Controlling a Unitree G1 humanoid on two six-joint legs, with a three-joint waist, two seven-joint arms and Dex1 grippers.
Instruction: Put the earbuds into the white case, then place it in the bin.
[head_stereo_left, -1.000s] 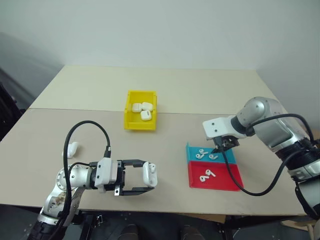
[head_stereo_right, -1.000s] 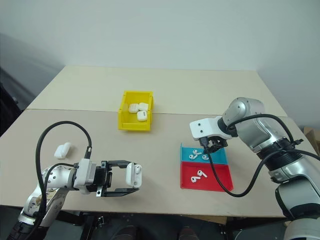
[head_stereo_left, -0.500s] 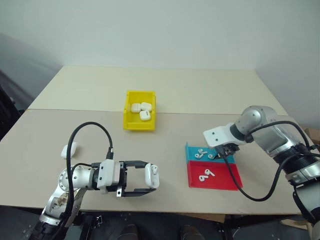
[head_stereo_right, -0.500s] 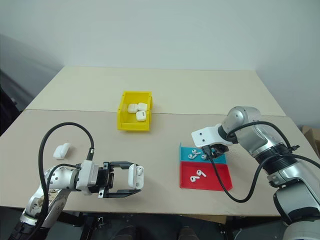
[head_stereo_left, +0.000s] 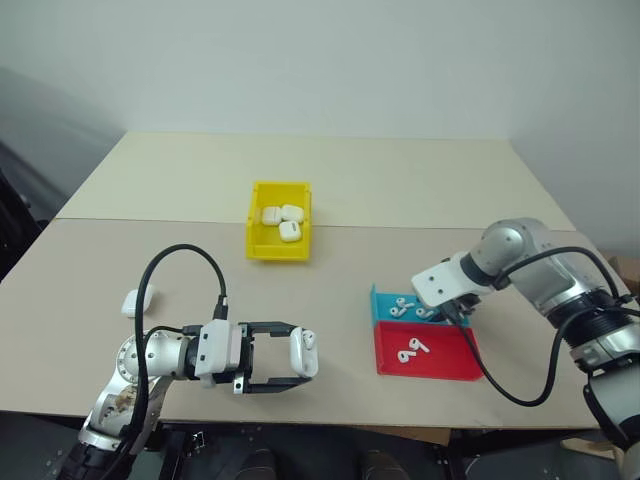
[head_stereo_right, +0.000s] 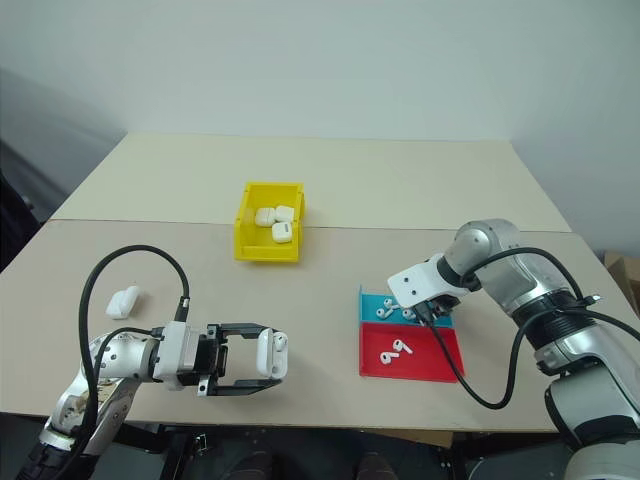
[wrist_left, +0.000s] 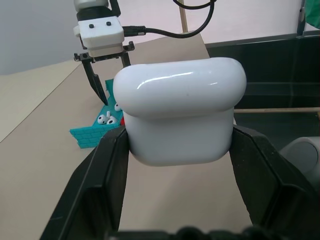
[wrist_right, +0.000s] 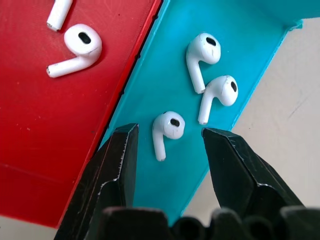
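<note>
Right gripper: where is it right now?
The right gripper hangs open over the blue tray at the table's right side, its fingers straddling one earbud, with the red tray next to it on the robot's side.

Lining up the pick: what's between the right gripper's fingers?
One earbud lies on the blue tray between the open fingers of the right gripper, untouched, in the right wrist view.

Glossy white plastic case (wrist_left: 180, 117) and earbuds (wrist_right: 167, 129); smooth matt blue tray (wrist_right: 235, 30) and red tray (wrist_right: 50, 120); matt beige table (head_stereo_left: 400, 190); yellow plastic bin (head_stereo_left: 262, 247).
</note>
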